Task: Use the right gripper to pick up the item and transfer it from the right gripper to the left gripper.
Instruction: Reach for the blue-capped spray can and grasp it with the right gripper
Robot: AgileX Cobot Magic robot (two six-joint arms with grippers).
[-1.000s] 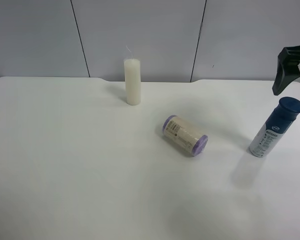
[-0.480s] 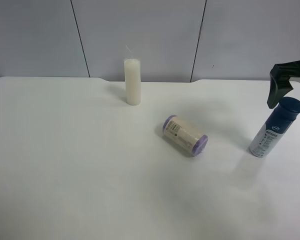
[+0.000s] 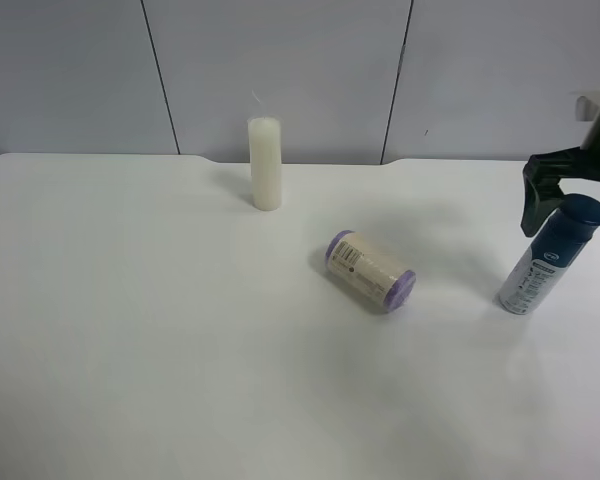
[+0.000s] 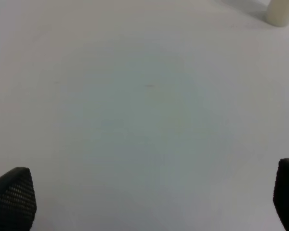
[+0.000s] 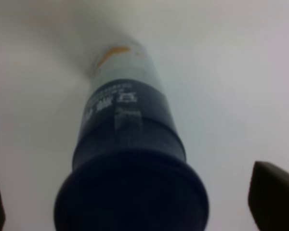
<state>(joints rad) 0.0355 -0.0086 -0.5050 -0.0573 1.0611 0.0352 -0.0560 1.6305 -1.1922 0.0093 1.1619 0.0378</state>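
The item, a slim bottle point(image 3: 553, 257) with a dark blue cap and white lower body, stands upright near the exterior high view's right edge. The right gripper point(image 3: 572, 200) hangs open over its cap, with one black finger point(image 3: 535, 205) beside the cap. In the right wrist view the bottle's cap point(image 5: 130, 192) sits between the two spread fingertips point(image 5: 273, 202) of the right gripper point(image 5: 135, 204), without visible contact. The left gripper point(image 4: 149, 197) is open and empty above bare table; it is out of the exterior high view.
A white candle point(image 3: 266, 163) stands upright at the back of the white table point(image 3: 130, 330); its base shows in the left wrist view point(image 4: 282, 12). A cream roll with purple ends point(image 3: 370, 270) lies on its side mid-table, left of the bottle.
The right gripper has come down and shifted toward the exterior high view's left, so its finger now hangs beside the bottle's cap. The bottle, roll and candle have not moved.
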